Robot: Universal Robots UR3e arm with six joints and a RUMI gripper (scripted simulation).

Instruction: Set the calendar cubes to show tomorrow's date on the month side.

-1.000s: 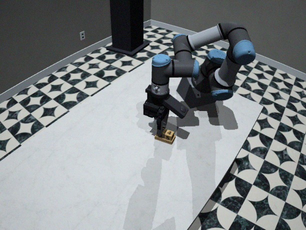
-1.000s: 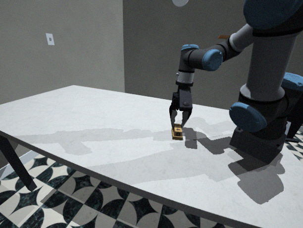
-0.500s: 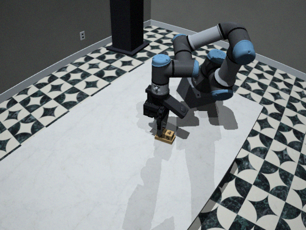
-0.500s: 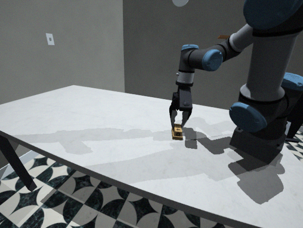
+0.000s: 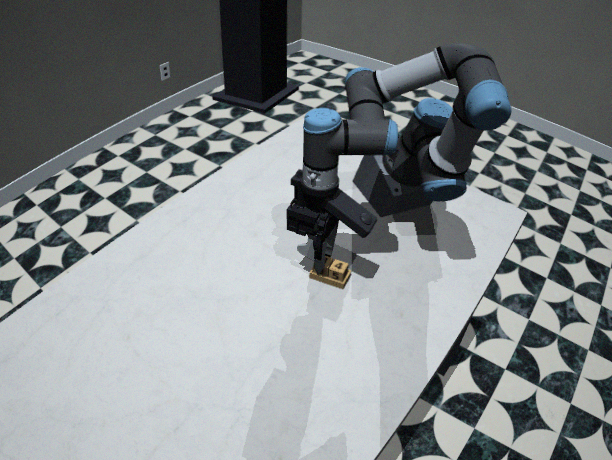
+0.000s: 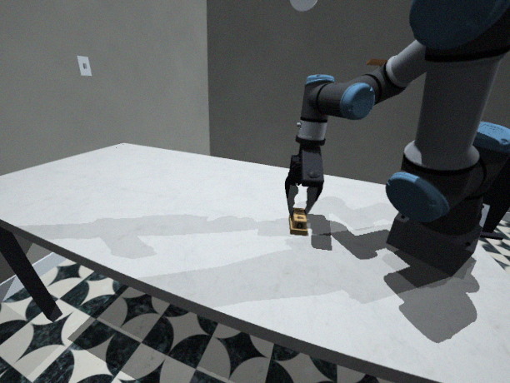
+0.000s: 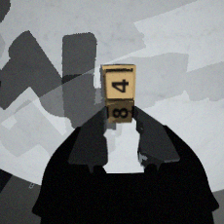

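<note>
Gripper condition: the gripper (image 5: 325,264) (image 6: 299,212) (image 7: 120,107) points downward and is clenched on the held cube (image 5: 327,269) (image 6: 299,210) (image 7: 120,111), one fingertip on each of two opposite sides. The face of this cube toward the wrist camera bears an 8, turned on its side in that view. Its other faces are largely hidden by the fingers and the neighbouring cube.

Calendar position: the wooden tray (image 5: 329,280) (image 6: 298,232) (image 7: 120,65) rests on the table (image 5: 165,310) (image 6: 187,183) (image 7: 180,29), below the gripper. In the top view, the arm's base (image 5: 395,197) (image 6: 433,254) is located between 1 and 2 o'clock from the tray; in the exterior view it is at about 3 o'clock.

Second cube: the free cube (image 5: 339,268) (image 6: 299,221) (image 7: 120,86) sits in the tray. Relative to the held cube, it is at about 3 o'clock in the top view and at 12 o'clock in the wrist view. Its upper face bears a 4. The side face visible in the top view bears a 5; the end face visible in the exterior view appears to bear a 0.

Seating: the held cube is at the tray, immediately beside the free cube. Whether its underside is flat on the tray floor cannot be determined.
</note>
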